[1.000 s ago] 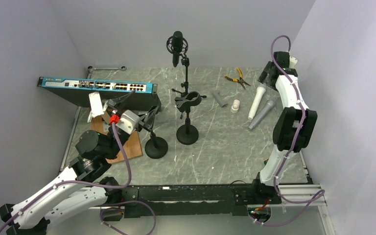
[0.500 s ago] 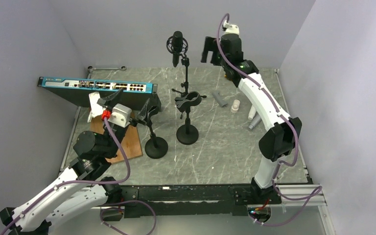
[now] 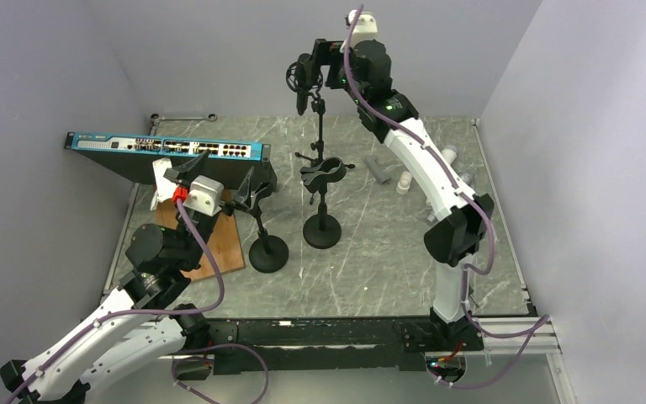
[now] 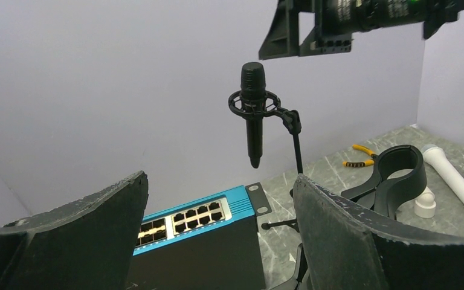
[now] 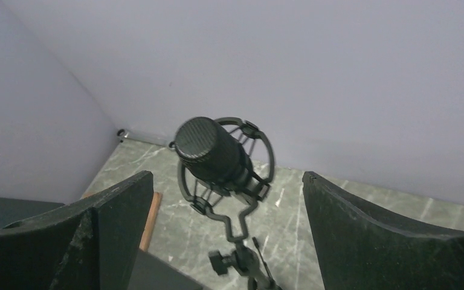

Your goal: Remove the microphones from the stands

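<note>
1. The microphone point(image 3: 304, 77) is black and sits upright, head up, in a ring-shaped shock mount point(image 5: 255, 158). That's on top of the tall stand point(image 3: 320, 133) at the back of the table point(image 3: 387, 252), close to the rear wall.
2. The right gripper point(image 3: 320, 63) is up at mic height, just beside the mic. Jaws are spread wide and gripping nothing. From its wrist cam the mic shows in the gap between the two fingers, and neither one touches it.
3. The left gripper point(image 3: 252, 187) is up high on the left side, also wide apart with nothing in it. It's right by the top of a short stand point(image 3: 267, 251), and I can't tell if they touch.
4. Other stuff: a blue network switch point(image 3: 168, 149) at the left, a second stand with a big clamp point(image 3: 322, 172) mid-table, plus yellow-handled pliers point(image 4: 359, 156) and a white mic point(image 4: 453, 178) off to the right.
</note>
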